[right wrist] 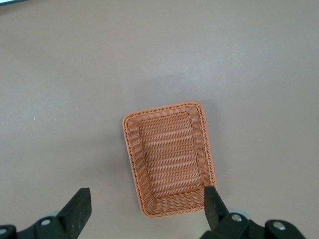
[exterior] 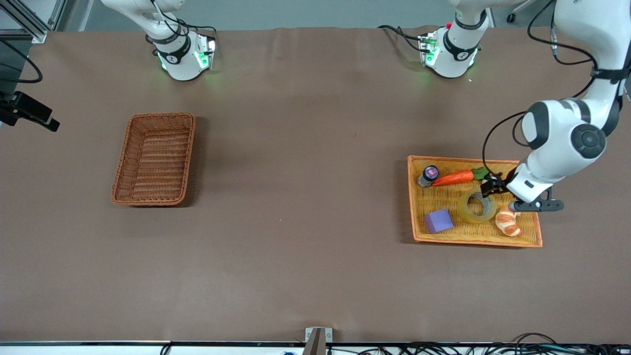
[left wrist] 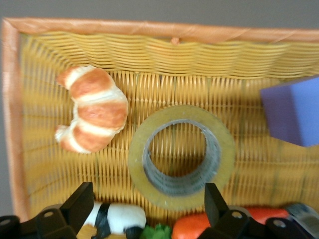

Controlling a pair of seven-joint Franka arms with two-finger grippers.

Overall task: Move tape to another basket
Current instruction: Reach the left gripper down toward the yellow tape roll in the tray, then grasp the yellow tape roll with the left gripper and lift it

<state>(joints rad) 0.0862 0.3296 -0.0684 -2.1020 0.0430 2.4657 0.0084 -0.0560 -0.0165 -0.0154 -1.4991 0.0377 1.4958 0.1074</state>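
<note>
Woven wicker basket, glossy translucent tape

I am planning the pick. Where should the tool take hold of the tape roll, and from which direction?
Probably from above: the tape roll lies flat in the orange tray, hole up. Put one finger of the open left tool in the hole and one outside, pinching the wall.

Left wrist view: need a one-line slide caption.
Open left gripper over the tape in the orange-yellow tray, with a croissant and purple block beside it.
</note>
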